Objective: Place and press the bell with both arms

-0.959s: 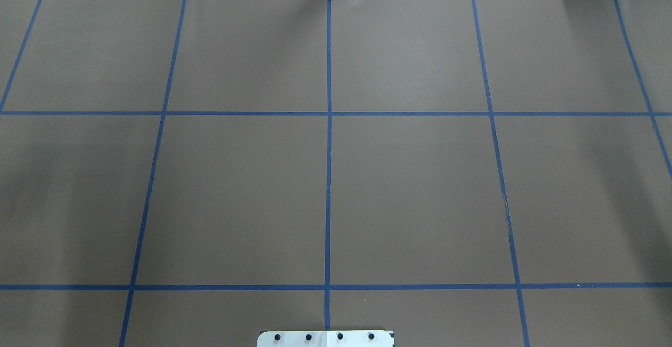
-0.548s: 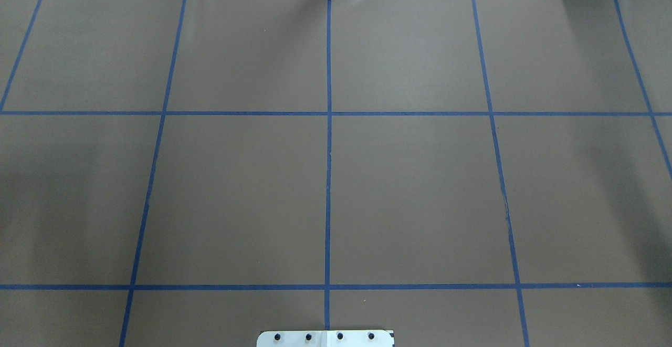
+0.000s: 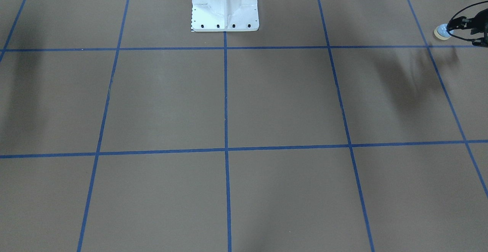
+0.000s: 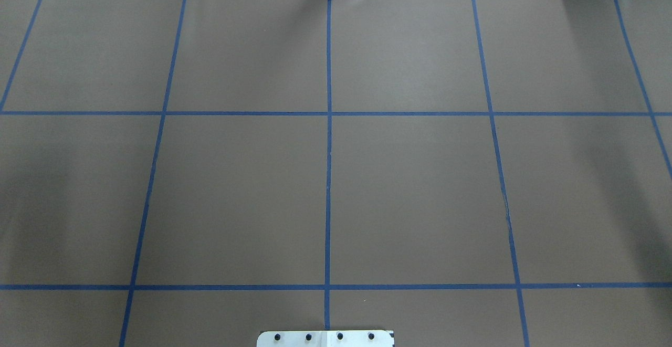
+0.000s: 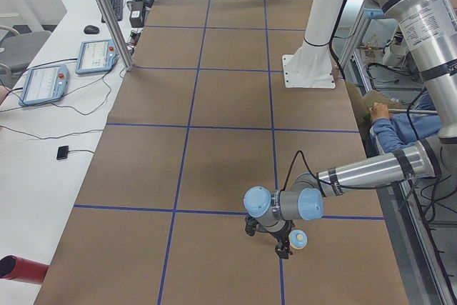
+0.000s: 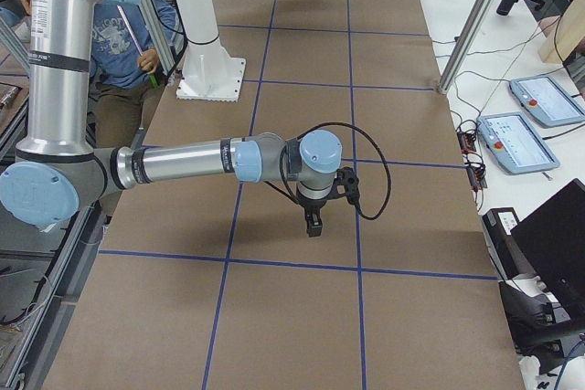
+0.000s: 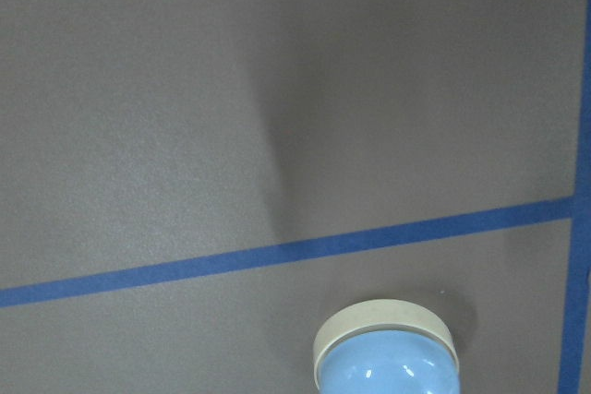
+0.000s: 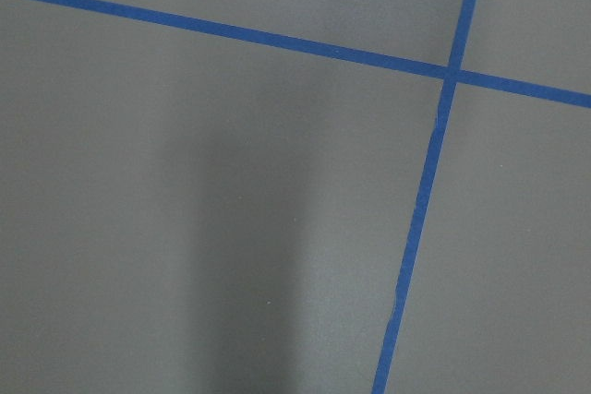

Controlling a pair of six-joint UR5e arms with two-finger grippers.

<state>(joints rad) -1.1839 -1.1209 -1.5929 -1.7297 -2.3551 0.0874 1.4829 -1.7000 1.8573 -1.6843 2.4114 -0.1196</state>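
Observation:
The small light-blue bell (image 3: pixel 441 31) with its cream rim is at the near end of the table on my left side, near a blue tape crossing. It also shows in the exterior left view (image 5: pixel 299 238) and at the bottom edge of the left wrist view (image 7: pixel 388 362). My left gripper (image 3: pixel 467 31) is right beside it, pointing down (image 5: pixel 283 248). Its fingers are not closed on the bell, but I cannot tell whether they are open. My right gripper (image 6: pixel 313 224) hangs over bare brown paper, away from the bell; its state is unclear. Neither arm shows in the overhead view.
The white pedestal base (image 3: pixel 225 8) stands at the robot's edge, mid-table (image 4: pixel 325 338). A seated person in blue (image 5: pixel 400 130) is behind the robot's side. Teach pendants (image 5: pixel 96 55) and cables lie on the white bench across the table. Blue tape lines grid the brown paper.
In the overhead view the soft shadow at the table's left side has thinned and shifted slightly. Nothing else has visibly changed there, but my left gripper has moved across the table and a little lower.

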